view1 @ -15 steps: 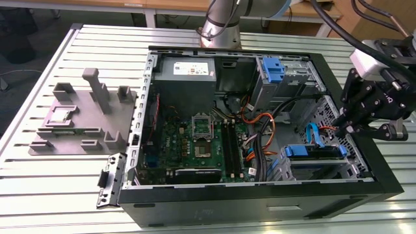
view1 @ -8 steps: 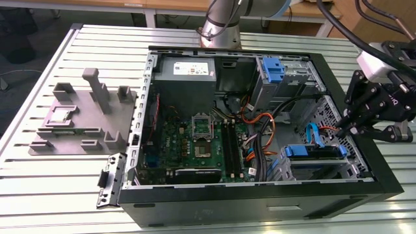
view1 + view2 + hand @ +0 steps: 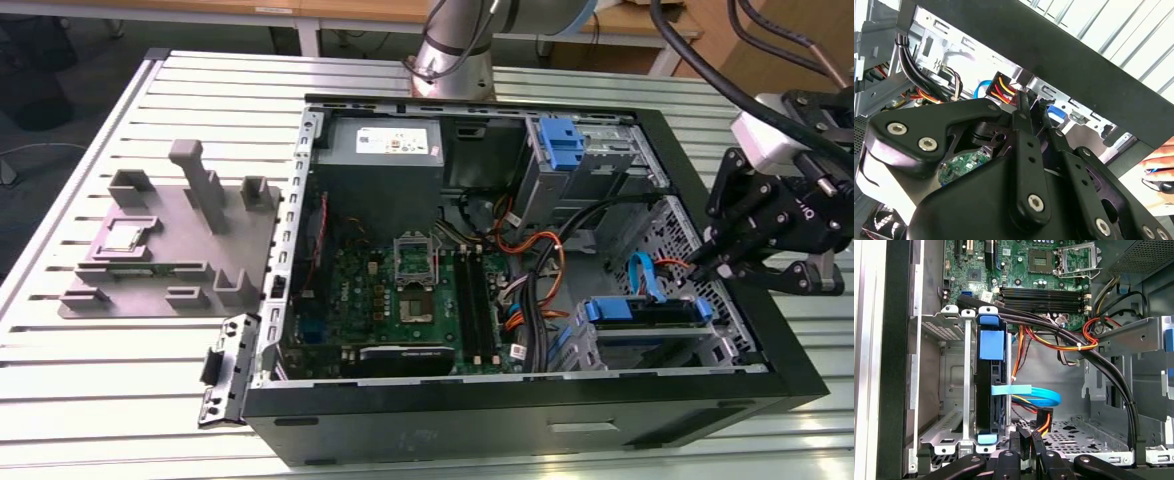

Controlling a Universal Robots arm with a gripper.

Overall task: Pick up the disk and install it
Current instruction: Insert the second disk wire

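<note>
The disk (image 3: 991,390) stands on edge inside the metal drive cage (image 3: 951,390), with its blue carrier frame and blue tab facing out. In the exterior view the disk (image 3: 645,311) sits in the cage at the case's near corner, on the exterior view's right. My gripper (image 3: 710,268) hovers over the case's wall there, just beside the cage. Its black fingertips (image 3: 1015,441) lie close together next to the disk's end, by an orange and yellow power plug (image 3: 1043,422). Nothing is between the fingers, and they are slightly open.
The open computer case (image 3: 534,420) lies on a slatted table. Black cable bundles (image 3: 1094,357) and a light blue data cable (image 3: 1041,395) cross the space beside the cage. A second blue bracket (image 3: 562,142) sits in the far bay. A grey fixture (image 3: 174,240) stands on the exterior view's left.
</note>
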